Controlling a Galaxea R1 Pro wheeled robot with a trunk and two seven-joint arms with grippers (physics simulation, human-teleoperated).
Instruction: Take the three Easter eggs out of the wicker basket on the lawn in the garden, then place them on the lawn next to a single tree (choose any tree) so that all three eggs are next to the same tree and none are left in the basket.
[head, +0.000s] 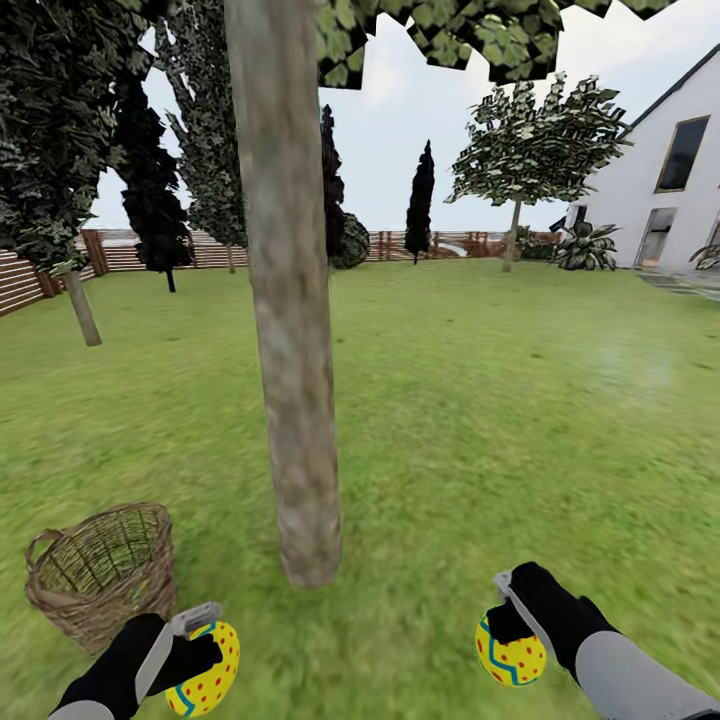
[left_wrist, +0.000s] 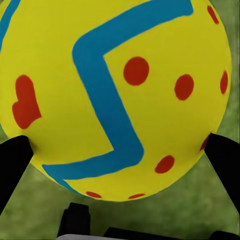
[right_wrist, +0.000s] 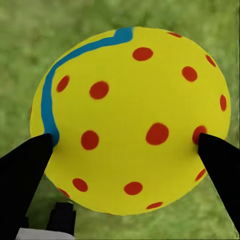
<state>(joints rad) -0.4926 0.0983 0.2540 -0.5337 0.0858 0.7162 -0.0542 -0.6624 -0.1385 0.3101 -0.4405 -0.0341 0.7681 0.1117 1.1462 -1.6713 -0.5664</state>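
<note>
My left gripper (head: 200, 655) is shut on a yellow Easter egg (head: 207, 672) with a blue zigzag and red dots, low at the front left, just right of the wicker basket (head: 100, 575). In the left wrist view that egg (left_wrist: 115, 95) sits between black fingertips (left_wrist: 14, 160) over grass. My right gripper (head: 508, 625) is shut on a second Easter egg (head: 512, 655) at the front right; the right wrist view shows this egg (right_wrist: 132, 120) held by both fingertips (right_wrist: 220, 160). The tree (head: 290, 330) trunk rises from the lawn (head: 480, 420) between the two arms. The basket's visible inside shows bits of yellow low down.
A thin trunk (head: 83, 308) stands at the far left, dark cypresses (head: 420, 205) and a leafy tree (head: 530, 150) near the back fence (head: 130, 255). A white house (head: 670, 190) stands at the far right. Open grass stretches right of the near trunk.
</note>
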